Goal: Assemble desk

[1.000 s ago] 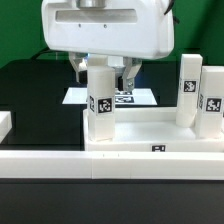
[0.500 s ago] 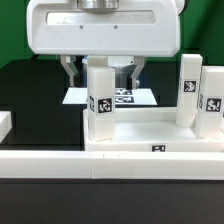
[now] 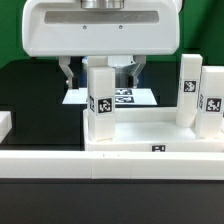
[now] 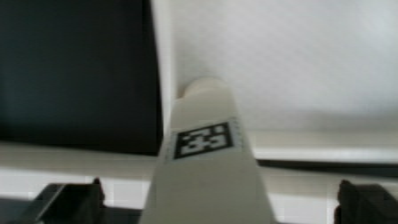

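The desk top [image 3: 150, 132] lies upside down, white and rimmed, with a tag on its front rim. Four short square legs stand on it: two at the exterior view's left [image 3: 99, 100], one behind the other, two at its right [image 3: 188, 90] [image 3: 212, 102]. My gripper [image 3: 101, 72] hangs over a left leg, open, with one finger [image 3: 68, 72] on each side of the leg's top and a gap to it. In the wrist view the tagged leg [image 4: 210, 150] rises between the open fingertips [image 4: 71, 203], and the gripper [image 4: 217, 205] holds nothing.
A long plain white rail [image 3: 40, 162] runs along the front of the desk top. The marker board [image 3: 132, 97] lies on the black table behind the left legs. A white part's corner [image 3: 5, 124] shows at the far left edge.
One second ago the fingers already stood open at a left leg's sides. They are still apart, and the hand has turned in place. The leg stays upright.
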You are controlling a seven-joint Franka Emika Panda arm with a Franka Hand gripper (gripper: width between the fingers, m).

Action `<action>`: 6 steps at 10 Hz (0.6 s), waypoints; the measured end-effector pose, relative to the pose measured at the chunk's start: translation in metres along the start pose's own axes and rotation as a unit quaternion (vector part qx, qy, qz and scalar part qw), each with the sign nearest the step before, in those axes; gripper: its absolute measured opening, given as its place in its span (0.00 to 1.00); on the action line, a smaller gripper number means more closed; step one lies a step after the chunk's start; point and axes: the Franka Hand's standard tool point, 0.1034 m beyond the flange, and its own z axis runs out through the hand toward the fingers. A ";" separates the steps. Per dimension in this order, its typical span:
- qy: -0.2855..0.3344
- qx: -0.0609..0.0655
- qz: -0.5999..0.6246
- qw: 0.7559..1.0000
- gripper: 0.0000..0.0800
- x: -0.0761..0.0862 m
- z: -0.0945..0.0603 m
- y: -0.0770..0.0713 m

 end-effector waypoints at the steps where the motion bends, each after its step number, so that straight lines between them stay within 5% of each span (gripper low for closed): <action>1: -0.001 -0.001 -0.012 1.000 0.81 0.000 0.000 0.000; 2: -0.002 -0.004 -0.022 1.000 0.81 0.000 0.000 0.001; 4: -0.002 -0.004 -0.020 1.000 0.47 0.000 0.000 0.001; 5: -0.002 -0.004 -0.020 1.000 0.36 -0.001 0.000 0.001; 6: -0.002 -0.004 -0.016 1.000 0.36 -0.001 0.000 0.001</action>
